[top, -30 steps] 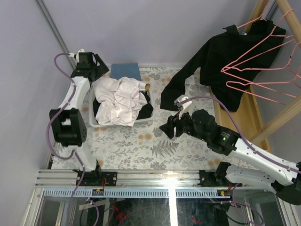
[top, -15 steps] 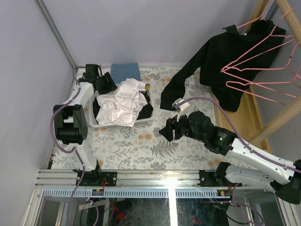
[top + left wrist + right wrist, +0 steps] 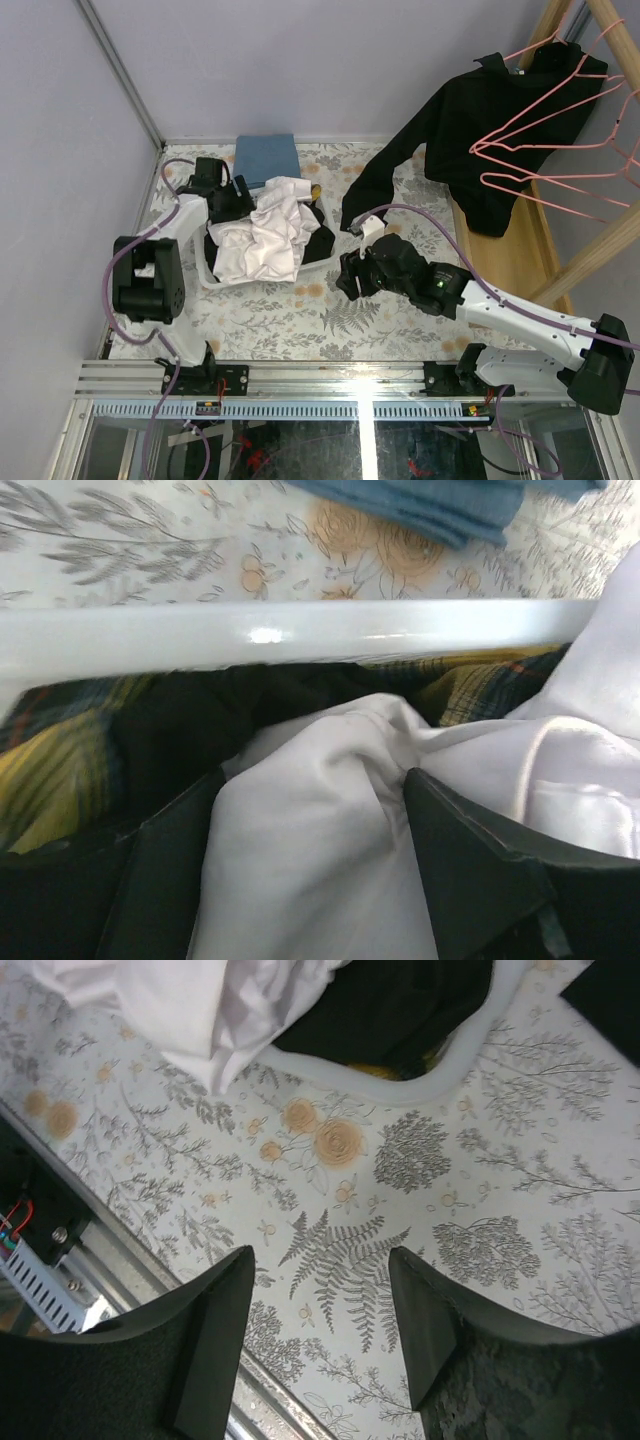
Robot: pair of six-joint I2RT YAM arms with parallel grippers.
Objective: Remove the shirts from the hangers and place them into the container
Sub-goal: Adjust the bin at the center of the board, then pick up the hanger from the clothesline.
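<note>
Down in the basket (image 3: 300,632), the left gripper (image 3: 315,800) sat pressed into the white shirt (image 3: 330,900). Its fingers (image 3: 150,870) stood apart, with a fold of that shirt bulging between them and touching both inner faces. A yellow plaid shirt (image 3: 50,780) and dark cloth lay beneath, just inside the rim. The right gripper (image 3: 320,1260) hung over the flowered tablecloth (image 3: 500,1240) just beside the basket's near corner, jaws apart and empty. Farther right, a black shirt (image 3: 480,110) hung from the wooden rack (image 3: 510,250), one sleeve drooping toward the table, with bare pink hangers (image 3: 560,147) beside it. A folded blue cloth (image 3: 267,157) lay behind the basket, near the pale lilac wall (image 3: 300,60).
</note>
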